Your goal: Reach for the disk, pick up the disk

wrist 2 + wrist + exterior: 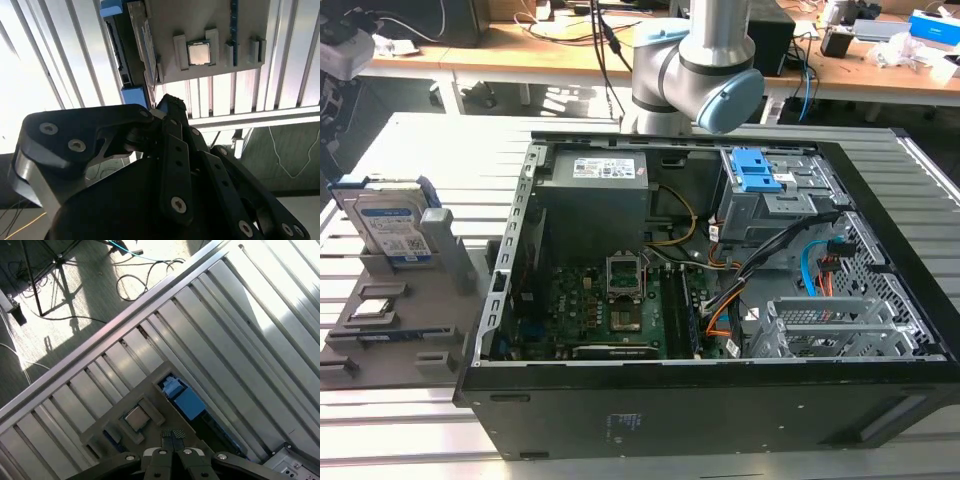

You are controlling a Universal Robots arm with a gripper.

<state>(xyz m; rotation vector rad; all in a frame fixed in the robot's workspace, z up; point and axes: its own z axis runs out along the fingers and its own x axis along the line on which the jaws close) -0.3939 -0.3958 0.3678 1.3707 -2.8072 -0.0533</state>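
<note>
Gripper [172, 436] of black metal, pinched shut and empty, hangs over the flat silver blue-bracketed disk [390, 225], which stands edgewise in its grey slotted holder [430, 295], I judge, to offer both faces.

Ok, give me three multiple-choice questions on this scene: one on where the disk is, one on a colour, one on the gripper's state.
1. Where is the disk?
A) inside a drive bay
B) on edge in the grey holder beside the computer case
C) flat on the table

2. What colour is the bracket along the disk's edges?
A) blue
B) red
C) yellow

3. What state is the gripper in?
A) shut on the disk
B) wide open
C) shut, holding nothing

Answers:
1 B: it stands in the holder at the exterior view's left of the case.
2 A: the first wrist view shows it blue.
3 C: its fingertips meet with nothing between them.
</note>
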